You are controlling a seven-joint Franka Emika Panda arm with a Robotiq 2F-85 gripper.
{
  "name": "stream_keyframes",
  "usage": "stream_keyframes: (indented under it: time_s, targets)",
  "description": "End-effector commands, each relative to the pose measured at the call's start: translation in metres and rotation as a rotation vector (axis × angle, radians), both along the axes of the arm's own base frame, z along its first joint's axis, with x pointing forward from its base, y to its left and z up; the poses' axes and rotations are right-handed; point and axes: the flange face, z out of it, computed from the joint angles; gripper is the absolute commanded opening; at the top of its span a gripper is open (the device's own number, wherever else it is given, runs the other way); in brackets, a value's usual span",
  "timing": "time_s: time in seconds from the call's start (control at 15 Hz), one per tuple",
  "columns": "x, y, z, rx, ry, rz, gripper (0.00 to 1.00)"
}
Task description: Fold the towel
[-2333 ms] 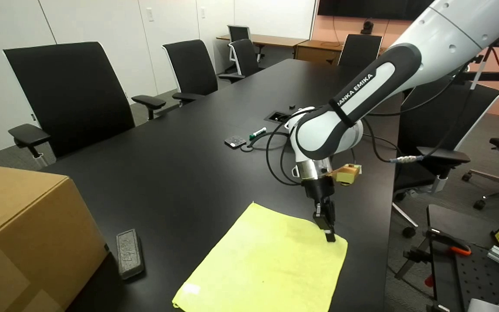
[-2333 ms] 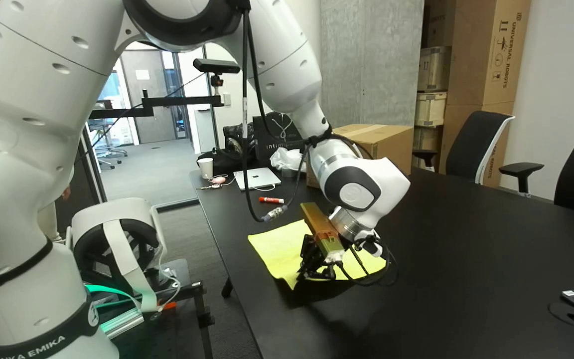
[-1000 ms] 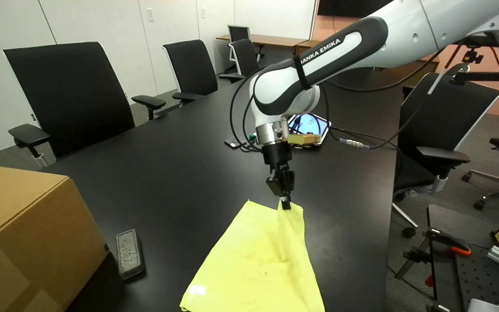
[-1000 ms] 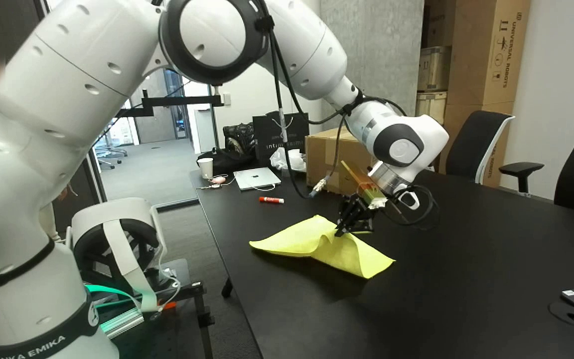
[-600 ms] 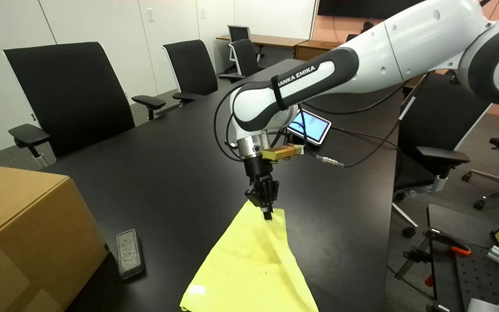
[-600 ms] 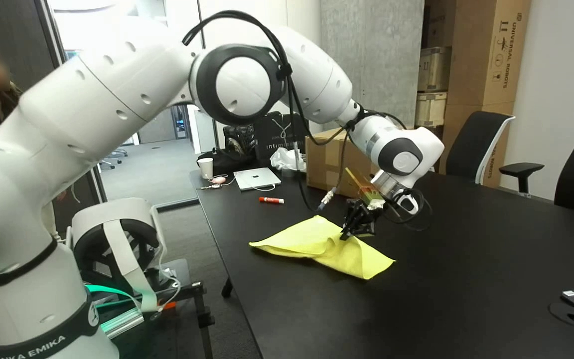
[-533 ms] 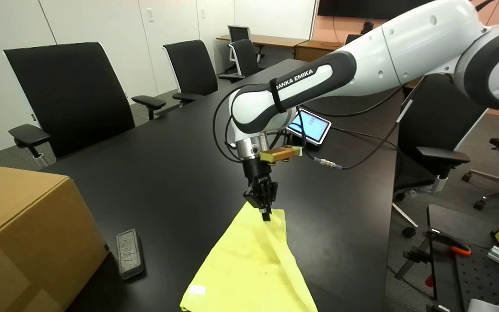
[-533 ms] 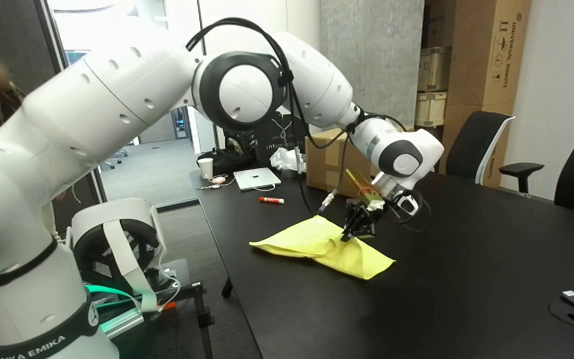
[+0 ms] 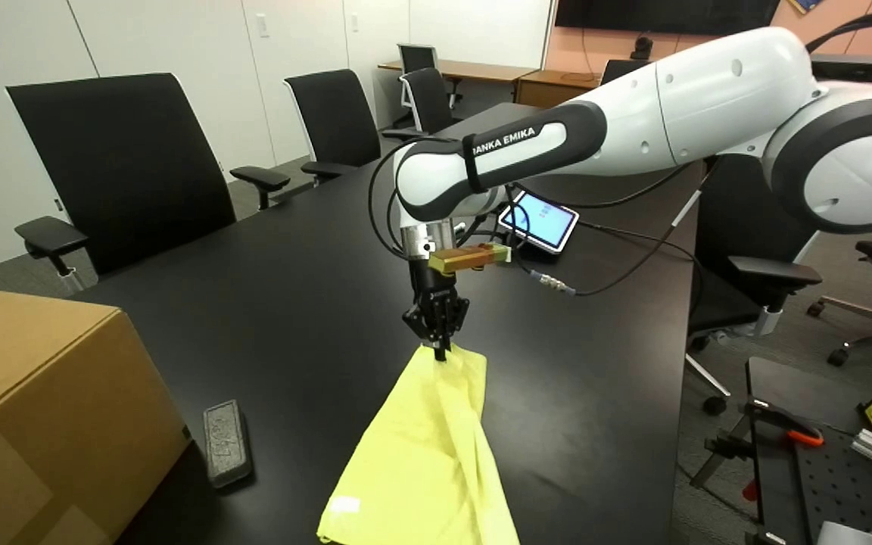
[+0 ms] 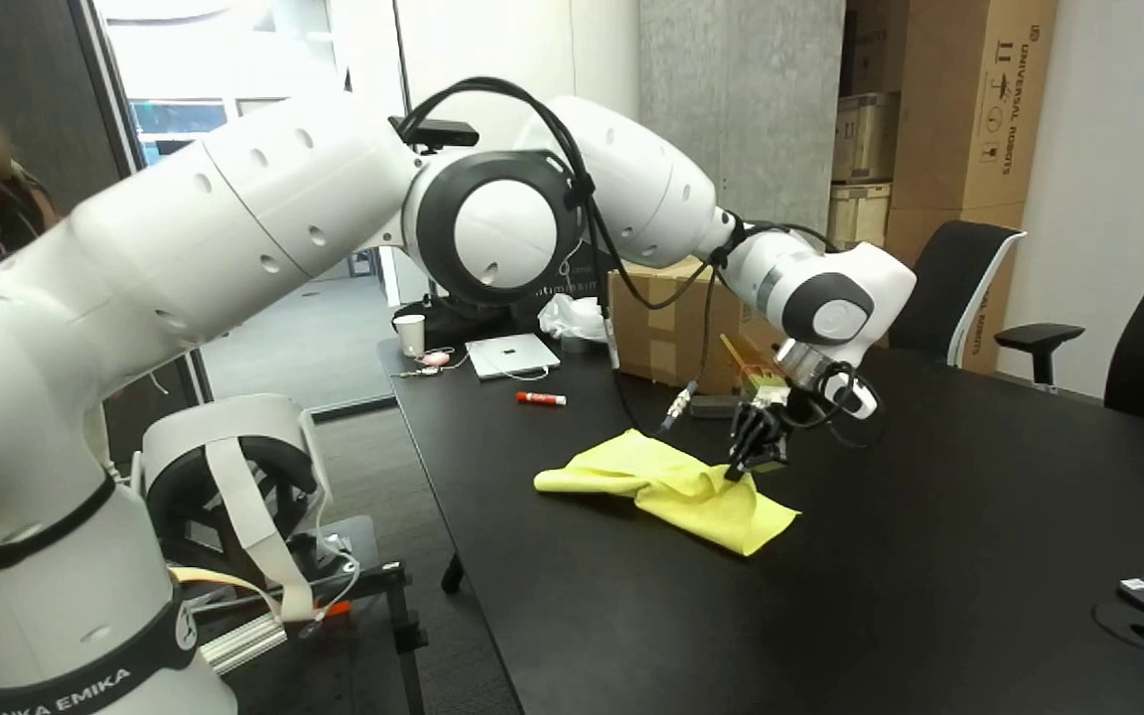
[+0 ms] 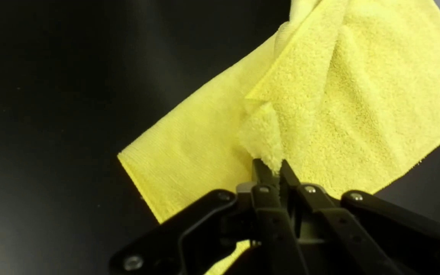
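Note:
The yellow towel (image 9: 406, 462) lies on the black table, with its right part lifted and turned over toward the left in an exterior view. In an exterior view it is a bunched strip with a raised ridge (image 10: 676, 489), its left end curled under. My gripper (image 9: 441, 354) is shut on a pinch of towel near the far edge; it also shows on the ridge (image 10: 734, 475). In the wrist view the towel (image 11: 361, 99) has a folded flap and creases, and a tuft is held between the fingertips (image 11: 271, 165). The towel's near end is cut off in an exterior view.
A cardboard box (image 9: 65, 409) and a dark eraser-like block (image 9: 226, 443) stand left of the towel. A tablet (image 9: 542, 221) lies behind the arm. A red marker (image 10: 541, 399), a laptop (image 10: 512, 356) and a white cup (image 10: 410, 336) are at the table's far end.
My gripper took hold of the towel near its far right corner and carried it left over the towel. In the last half second it rose slightly, moved farther left, and dragged the towel's right side along.

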Motion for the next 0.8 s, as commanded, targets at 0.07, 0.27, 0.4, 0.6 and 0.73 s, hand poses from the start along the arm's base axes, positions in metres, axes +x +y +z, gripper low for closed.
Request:
stream_keyframes:
  time_s: [0.07,0.27,0.4,0.6,0.73]
  targets:
    - [0.017,-0.005,0.017,-0.052,-0.055,-0.048,0.49]
    - [0.017,0.0,0.026,-0.054,-0.075,-0.032,0.72]
    - [0.012,0.004,0.03,-0.04,-0.071,-0.011,0.87]
    - [-0.003,0.013,0.04,-0.021,-0.068,0.153,1.0]
    - [-0.018,0.016,0.05,-0.011,-0.071,0.26,1.0]
